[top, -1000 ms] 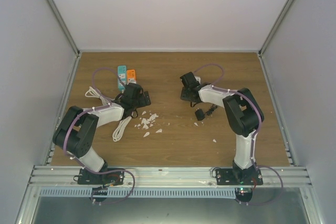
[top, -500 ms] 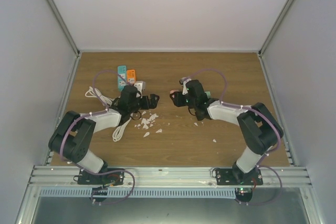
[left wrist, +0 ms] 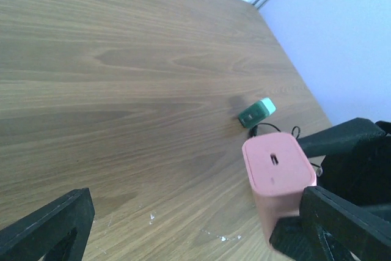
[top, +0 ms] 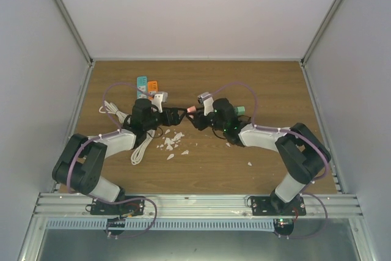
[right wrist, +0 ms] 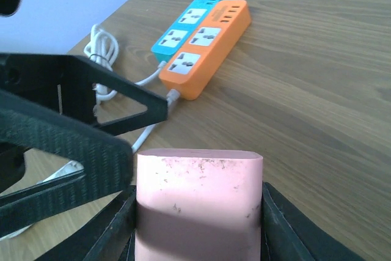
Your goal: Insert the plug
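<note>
Both arms have swung inward to meet mid-table; the right gripper [top: 200, 114], clamped on the pink plug [right wrist: 198, 194], holds it above the wood at the mouth of the left gripper [top: 177, 114], whose jaws gape wide and grip nothing; this looks like a handover, insertion not yet begun; the plug's long axis runs across the table, free end toward the left gripper; farther off lie the orange power strip [right wrist: 204, 47] and blue power strip [right wrist: 192, 19], well apart from it.

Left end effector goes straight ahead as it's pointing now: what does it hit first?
Probably the pink plug held in the right end effector, just ahead and off-centre in the left end effector's open span. Depth is unclear, so that's a guess.
</note>
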Robot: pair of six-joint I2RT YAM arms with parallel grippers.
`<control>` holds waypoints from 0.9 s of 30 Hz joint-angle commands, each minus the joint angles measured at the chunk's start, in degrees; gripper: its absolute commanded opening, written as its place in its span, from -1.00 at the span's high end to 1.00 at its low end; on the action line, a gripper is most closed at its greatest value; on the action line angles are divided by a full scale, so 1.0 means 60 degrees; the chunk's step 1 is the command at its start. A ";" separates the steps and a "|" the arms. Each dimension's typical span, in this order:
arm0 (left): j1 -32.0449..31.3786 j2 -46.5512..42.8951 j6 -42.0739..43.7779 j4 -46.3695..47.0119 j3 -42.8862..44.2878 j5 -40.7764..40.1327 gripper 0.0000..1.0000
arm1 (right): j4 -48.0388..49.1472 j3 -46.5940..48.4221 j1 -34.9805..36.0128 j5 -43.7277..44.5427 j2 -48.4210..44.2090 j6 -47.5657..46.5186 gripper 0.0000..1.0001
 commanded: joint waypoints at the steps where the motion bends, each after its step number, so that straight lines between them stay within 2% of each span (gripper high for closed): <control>1: 0.0155 -0.0100 -0.0272 0.1009 -0.0134 0.0977 -0.88 | 0.0495 0.0096 0.0335 0.0096 -0.0142 -0.0534 0.97; 9: 0.0155 0.0037 -0.0108 0.0915 0.0008 0.1220 -0.60 | 0.0116 0.0453 0.0765 0.0366 0.0011 -0.1099 0.97; 11: 0.0152 0.0018 0.0023 0.0713 0.0109 0.1209 -0.42 | -0.0099 0.0660 0.0923 0.0443 0.0135 -0.1339 0.97; 13: 0.0160 0.0047 0.0137 0.0562 0.0174 0.1176 -0.11 | -0.0242 0.0802 0.1070 0.0673 0.0218 -0.1509 0.97; 15: 0.0154 0.0098 0.0191 0.0479 0.0217 0.1154 0.13 | -0.0311 0.0869 0.1154 0.0812 0.0278 -0.1659 0.97; 20: 0.0153 0.0281 0.0261 0.0540 0.0312 0.1558 0.49 | -0.0402 0.0970 0.1212 0.0865 0.0317 -0.1854 0.97; 25: 0.0152 0.0358 0.0219 0.0518 0.0351 0.1585 0.99 | -0.0439 0.0979 0.1205 0.0971 0.0313 -0.1927 0.96; 27: 0.0162 0.0346 0.0205 0.0520 0.0335 0.1572 1.00 | -0.0438 0.0994 0.1214 0.1014 0.0314 -0.1951 0.96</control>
